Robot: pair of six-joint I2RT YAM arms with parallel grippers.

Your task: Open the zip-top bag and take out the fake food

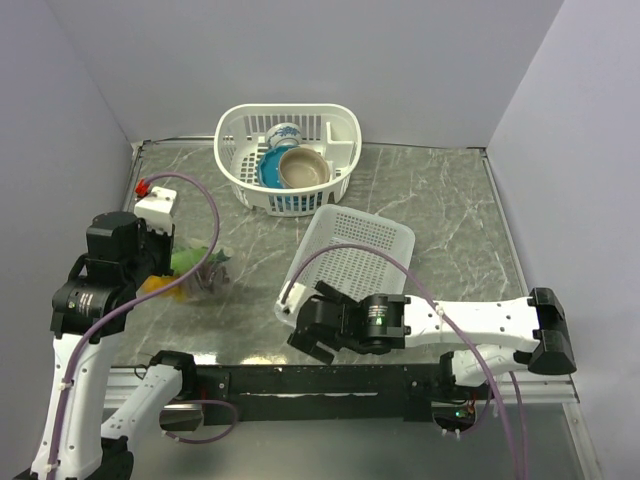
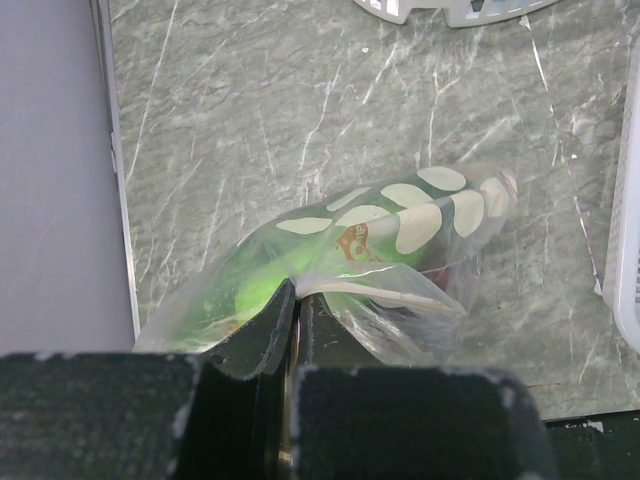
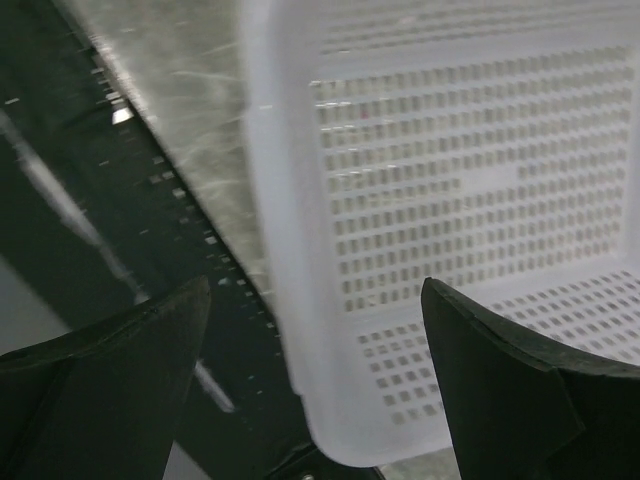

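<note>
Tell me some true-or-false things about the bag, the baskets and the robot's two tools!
1. The left tool is pinching the zip-top bag. True.
2. The fake food is lying loose on the table. False: the green piece is inside the bag.
3. The right tool is squeezed shut on the near basket. False: it stands wide open at that basket's corner.
4. The far basket holds a brown bowl and a blue bowl. True.
</note>
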